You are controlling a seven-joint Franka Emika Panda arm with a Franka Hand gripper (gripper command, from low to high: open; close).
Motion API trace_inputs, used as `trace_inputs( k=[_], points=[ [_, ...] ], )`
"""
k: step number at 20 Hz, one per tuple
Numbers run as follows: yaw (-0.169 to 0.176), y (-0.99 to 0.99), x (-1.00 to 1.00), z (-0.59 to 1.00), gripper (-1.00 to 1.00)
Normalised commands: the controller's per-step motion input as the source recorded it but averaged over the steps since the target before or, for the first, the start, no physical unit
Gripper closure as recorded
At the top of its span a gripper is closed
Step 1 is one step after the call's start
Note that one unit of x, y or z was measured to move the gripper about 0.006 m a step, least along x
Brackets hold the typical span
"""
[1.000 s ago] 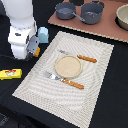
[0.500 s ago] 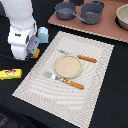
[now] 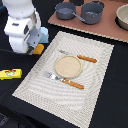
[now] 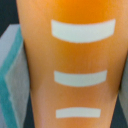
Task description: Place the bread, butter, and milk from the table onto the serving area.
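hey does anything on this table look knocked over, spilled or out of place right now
Nothing stands out. The plate, fork and knife lie neatly on the serving area, the butter lies flat on the table, and the pots stand upright. The bread fills the wrist view, looking intact.

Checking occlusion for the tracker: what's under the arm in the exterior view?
An orange corner of the bread and a pale blue edge of the milk show beside the arm. The gripper covers the rest of both. The wrist view is filled by the bread.
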Motion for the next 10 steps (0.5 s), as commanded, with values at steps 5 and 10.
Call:
trace_inputs(
  k=[5, 10],
  points=[
    [0.0, 0.0, 1.0, 0.99, 1.0],
    [0.0, -0.01, 1.0, 0.61, 1.0]
  ],
)
